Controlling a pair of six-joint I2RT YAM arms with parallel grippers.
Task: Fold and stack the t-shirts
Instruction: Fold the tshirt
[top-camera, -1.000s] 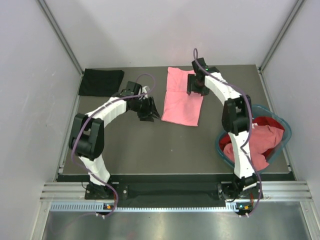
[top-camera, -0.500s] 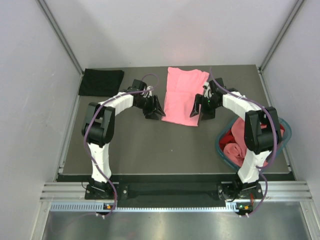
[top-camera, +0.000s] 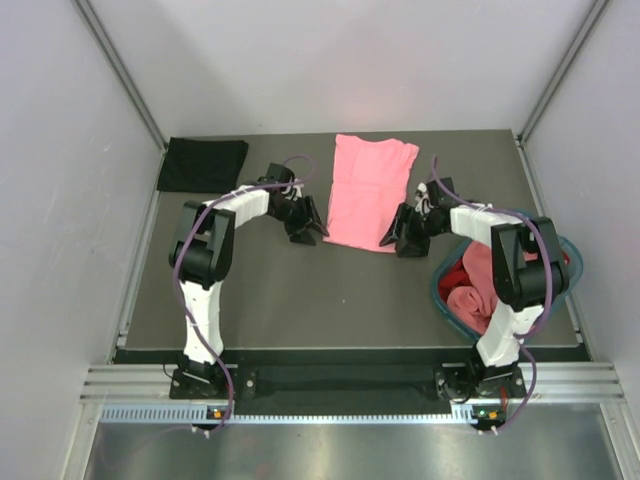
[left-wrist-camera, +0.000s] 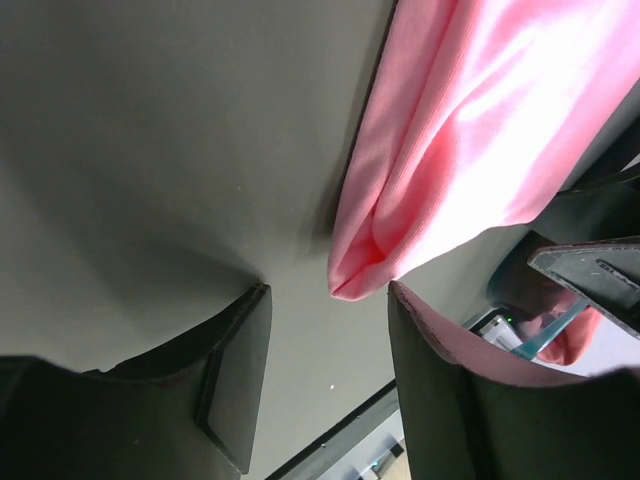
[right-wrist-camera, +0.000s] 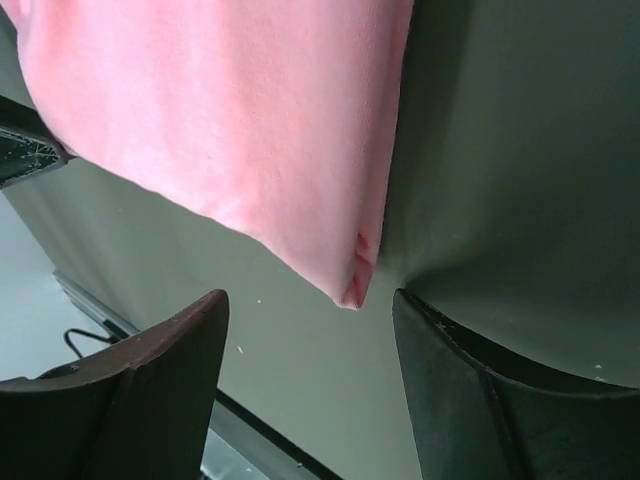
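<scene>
On the table (top-camera: 300, 290) the folded pink t-shirt (top-camera: 368, 190) lies flat at the far middle, and the black t-shirt (top-camera: 203, 164) lies in the far left corner. The left gripper (top-camera: 306, 224) stands spread at the pink t-shirt's near left corner, and the right gripper (top-camera: 404, 238) stands spread at its near right corner.

The left arm (top-camera: 235, 203) and the right arm (top-camera: 475, 217) are angling inward toward the middle of the top view, wrists lying low. The left gripper (top-camera: 306, 228), left of centre, is holding its jaws apart with nothing clamped. The right gripper (top-camera: 404, 238), right of centre, is gaping wide likewise.
</scene>
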